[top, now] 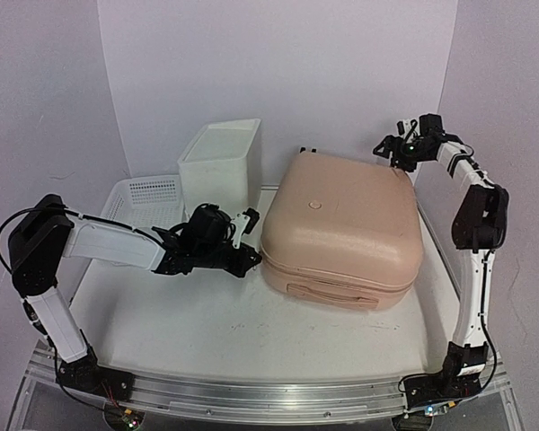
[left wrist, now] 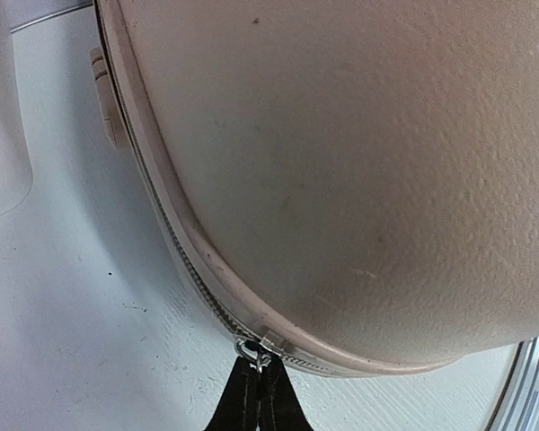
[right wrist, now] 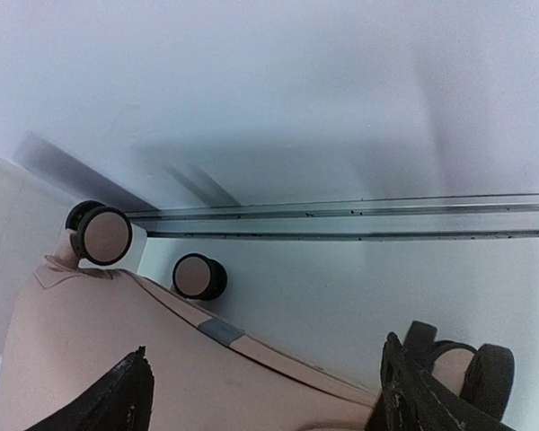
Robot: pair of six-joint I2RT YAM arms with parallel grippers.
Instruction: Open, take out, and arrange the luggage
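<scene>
The pink luggage (top: 341, 224) lies flat and closed on the table (top: 207, 332), just right of the white box (top: 220, 162). Its long side runs front to back, and its wheels (right wrist: 106, 235) point at the far wall. The left claw (left wrist: 257, 400) is just in front of the box, squeezed tight on the zipper pull (left wrist: 251, 352). The right claw (right wrist: 265, 359) hangs well to the right of the box, over the wheel end, spread wide with nothing in it.

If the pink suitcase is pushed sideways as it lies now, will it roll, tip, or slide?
The suitcase would probably slide: it lies flat, its wheels sticking out sideways. Tipping seems unlikely, being low and wide. The moulded shell looks stiff.
</scene>
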